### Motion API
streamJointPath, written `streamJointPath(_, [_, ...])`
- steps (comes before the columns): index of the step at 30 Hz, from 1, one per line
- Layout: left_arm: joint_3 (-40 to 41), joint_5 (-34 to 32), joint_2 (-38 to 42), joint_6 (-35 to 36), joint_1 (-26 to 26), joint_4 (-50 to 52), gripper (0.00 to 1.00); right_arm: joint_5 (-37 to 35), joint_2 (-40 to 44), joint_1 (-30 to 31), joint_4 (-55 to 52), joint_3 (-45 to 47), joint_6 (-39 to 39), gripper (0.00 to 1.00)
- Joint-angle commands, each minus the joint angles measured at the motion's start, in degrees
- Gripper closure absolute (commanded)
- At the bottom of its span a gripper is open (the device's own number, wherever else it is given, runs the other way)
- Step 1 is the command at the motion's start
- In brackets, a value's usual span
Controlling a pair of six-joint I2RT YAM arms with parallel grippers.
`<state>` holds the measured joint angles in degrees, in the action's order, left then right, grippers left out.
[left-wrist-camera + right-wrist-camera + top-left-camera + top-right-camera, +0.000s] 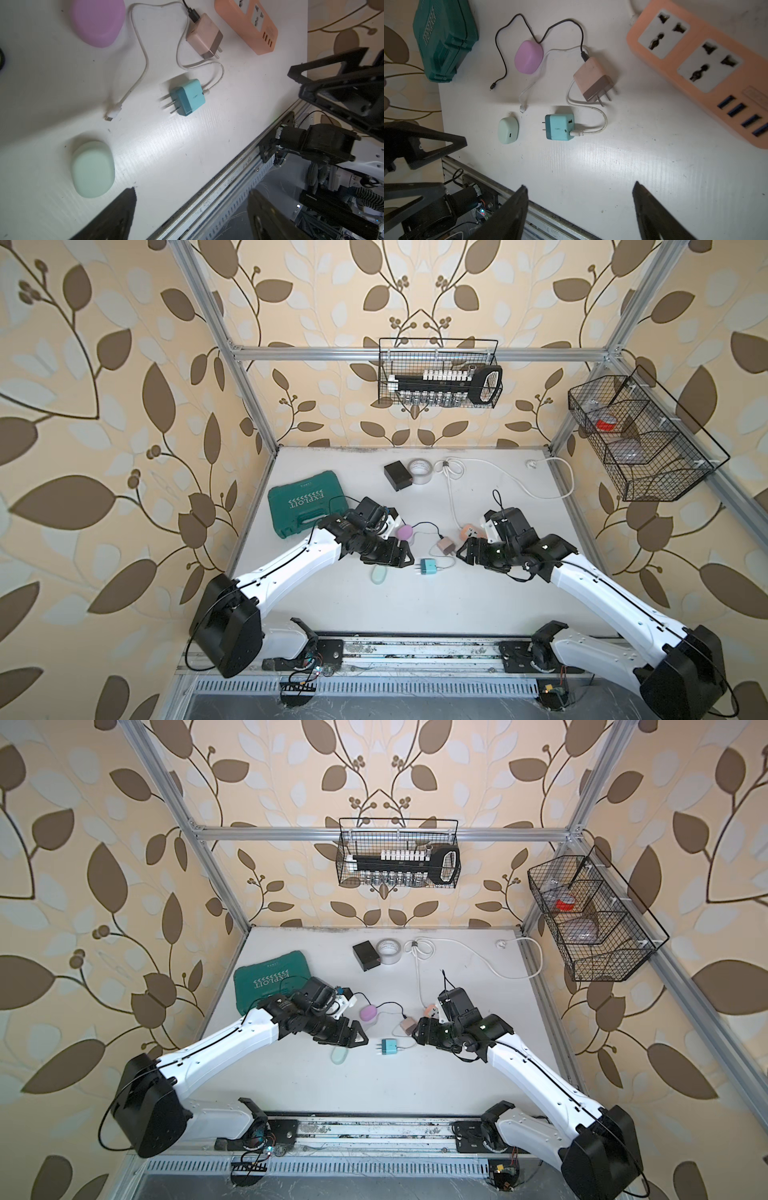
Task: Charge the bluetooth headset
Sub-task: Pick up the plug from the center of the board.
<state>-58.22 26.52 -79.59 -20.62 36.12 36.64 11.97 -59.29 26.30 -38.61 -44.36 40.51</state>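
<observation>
**Fig.** Left gripper (pixel 408 553) and right gripper (pixel 461 546) spread, empty. In a top view the mint headset case (pixel 379 574) lies on the counter (pixel 415 614) at 7 o'clock of the left gripper, the nearer one. The white cable's plug (pixel 521 109) lies just beside the case.

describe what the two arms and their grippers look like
Both the left arm and right arm have glossy white shells with black joint housings and a thin black cable running along each. The left gripper and right gripper are black, with flat triangular fingers tapering to points.
</observation>
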Motion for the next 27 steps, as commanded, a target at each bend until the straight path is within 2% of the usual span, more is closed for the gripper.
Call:
streamJointPath(1, [-4.89, -2.38, -6.21, 3.84, 2.57, -2.23, 0.14, -0.94, 3.94, -2.76, -2.90, 2.44, 1.59, 0.19])
streamJointPath(6, [-11.70, -5.59, -16.12, 7.08, 6.51, -2.54, 0.13, 0.88, 8.49, -7.00, -2.99, 4.96, 1.50, 0.19])
streamJointPath(14, [-18.78, -8.46, -27.26, 11.15, 8.34, -4.14, 0.12, 3.21, 10.07, -9.03, -1.57, 6.78, 1.33, 0.20])
streamJointPath(22, [-20.18, -8.55, -30.97, 12.84, 10.38, -5.36, 0.12, 4.40, 10.66, -9.35, -0.59, 8.03, 1.32, 0.20])
streamJointPath(27, [-17.34, -9.63, -30.17, 12.47, 12.59, -5.00, 0.14, 4.38, 11.39, -9.66, -0.46, 8.63, 1.41, 0.20])
